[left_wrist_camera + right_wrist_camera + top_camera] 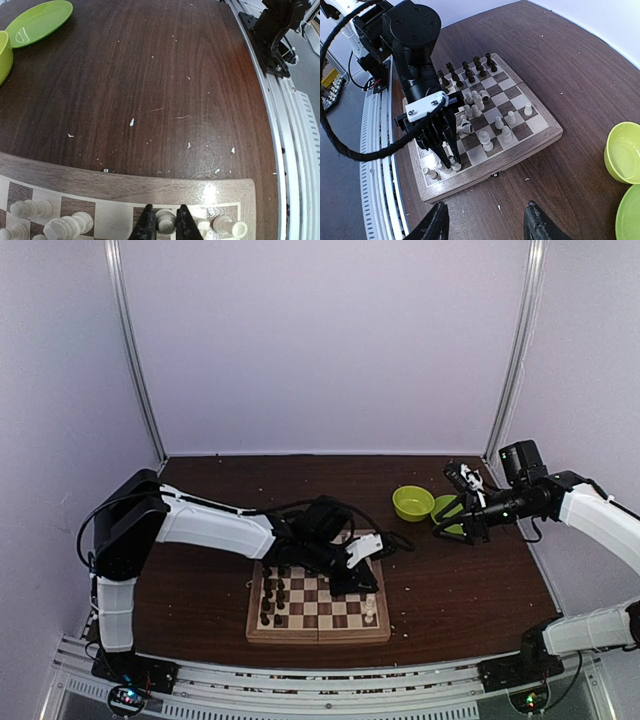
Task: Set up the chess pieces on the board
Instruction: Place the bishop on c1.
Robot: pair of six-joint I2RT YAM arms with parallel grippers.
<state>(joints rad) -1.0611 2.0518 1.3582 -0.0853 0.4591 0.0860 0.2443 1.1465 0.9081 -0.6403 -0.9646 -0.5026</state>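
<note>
The board (pixel 318 635) lies at the near middle of the table, also in the right wrist view (pixel 540 140). Dark chess pieces (pixel 470 67) stand along its left side. White chess pieces (pixel 505 130) are scattered over the right half, one lying on its side (pixel 467 128). My left gripper (pixel 165 222) is down at the board's near right corner area, shut on a white piece (pixel 165 220) that stands on an edge square; other white pieces (pixel 227 226) stand beside it. My right gripper (pixel 485 225) hovers open and empty, right of the board.
A green bowl (pixel 412 503) and a green plate (pixel 447 510) sit at the back right, beside my right gripper (pixel 462 512). White crumbs (pixel 132 121) dot the dark wooden table. The metal rail (pixel 280 150) runs along the near edge.
</note>
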